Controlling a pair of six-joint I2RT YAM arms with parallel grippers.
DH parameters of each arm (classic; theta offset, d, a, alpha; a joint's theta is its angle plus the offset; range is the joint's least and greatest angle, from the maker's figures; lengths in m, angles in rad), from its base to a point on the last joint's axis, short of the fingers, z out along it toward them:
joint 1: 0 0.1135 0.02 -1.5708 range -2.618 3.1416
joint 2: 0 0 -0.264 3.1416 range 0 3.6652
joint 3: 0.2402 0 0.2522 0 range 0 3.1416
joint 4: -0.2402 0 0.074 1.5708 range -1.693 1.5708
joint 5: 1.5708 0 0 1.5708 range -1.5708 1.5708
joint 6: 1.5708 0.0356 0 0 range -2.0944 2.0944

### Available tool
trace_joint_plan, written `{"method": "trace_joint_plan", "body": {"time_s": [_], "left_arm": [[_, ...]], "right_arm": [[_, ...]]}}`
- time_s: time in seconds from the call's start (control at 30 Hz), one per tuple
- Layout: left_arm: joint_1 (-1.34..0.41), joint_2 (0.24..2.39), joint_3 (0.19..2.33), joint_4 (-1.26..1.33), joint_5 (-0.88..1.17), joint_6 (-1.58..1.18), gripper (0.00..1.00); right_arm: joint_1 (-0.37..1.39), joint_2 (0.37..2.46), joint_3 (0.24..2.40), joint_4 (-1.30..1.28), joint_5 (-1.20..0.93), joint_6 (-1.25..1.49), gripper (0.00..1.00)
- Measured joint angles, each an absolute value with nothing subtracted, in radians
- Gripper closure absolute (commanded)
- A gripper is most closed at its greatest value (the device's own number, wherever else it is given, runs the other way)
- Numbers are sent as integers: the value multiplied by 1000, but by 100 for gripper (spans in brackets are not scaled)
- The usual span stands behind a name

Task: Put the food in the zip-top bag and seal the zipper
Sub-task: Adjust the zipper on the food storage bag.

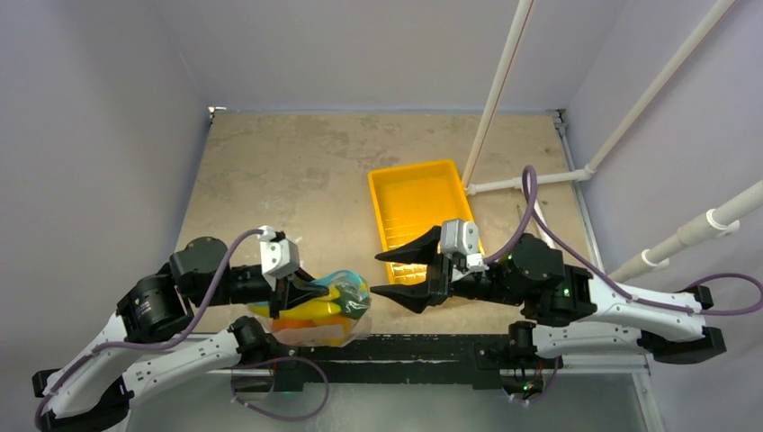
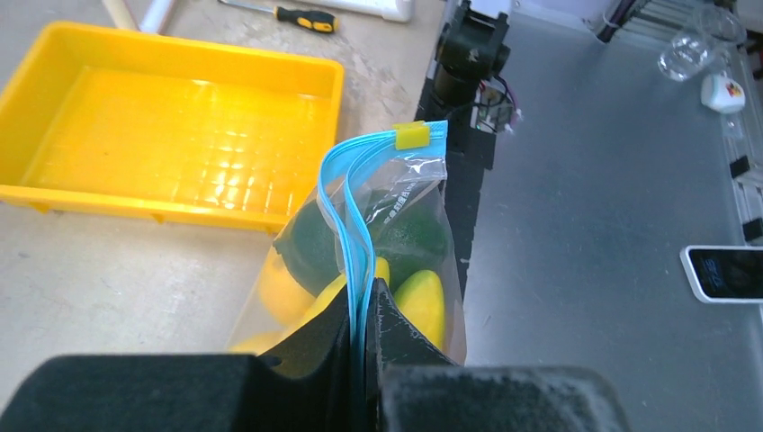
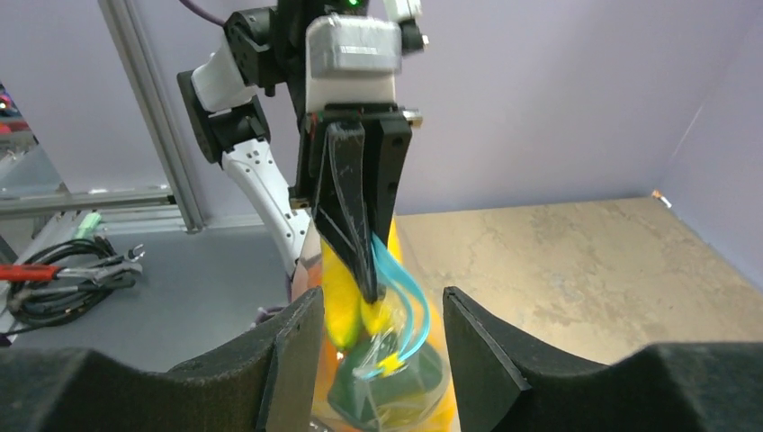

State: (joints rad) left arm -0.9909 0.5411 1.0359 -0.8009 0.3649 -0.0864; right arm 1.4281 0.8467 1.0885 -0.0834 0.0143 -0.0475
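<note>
Zip-top bag (image 1: 331,304) hangs above the table's (image 1: 270,162) near edge; my left gripper (image 2: 363,335) pinches its zipper (image 2: 345,193), my right gripper (image 1: 376,273) gapes empty beside it.

There is one yellow tray (image 1: 416,167), one clear bag (image 1: 349,290) and two grippers, a left gripper (image 1: 313,292) and a right gripper (image 1: 375,273). The toy fruits (image 1: 317,311) in the bag are too bunched up to count.

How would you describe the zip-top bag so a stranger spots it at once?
From the yellow tray, look toward the table's near left edge. There the left gripper pinches the zip-top bag: the only clear, floppy thing, holding yellow and green food, with a teal-blue zipper and yellow slider.
</note>
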Motion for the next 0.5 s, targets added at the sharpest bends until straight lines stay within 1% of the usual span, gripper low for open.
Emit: {"method": "trace_joint_plan", "body": {"time_s": [0.23,0.5], "left_arm": [[-991,497,1040,-763,278,-121,100],[-991,476,1057,-748,230,-137,100]], "right_arm": [[1428,822,941,55,63,64,48],[1428,851,875,205,70,140,49]]}}
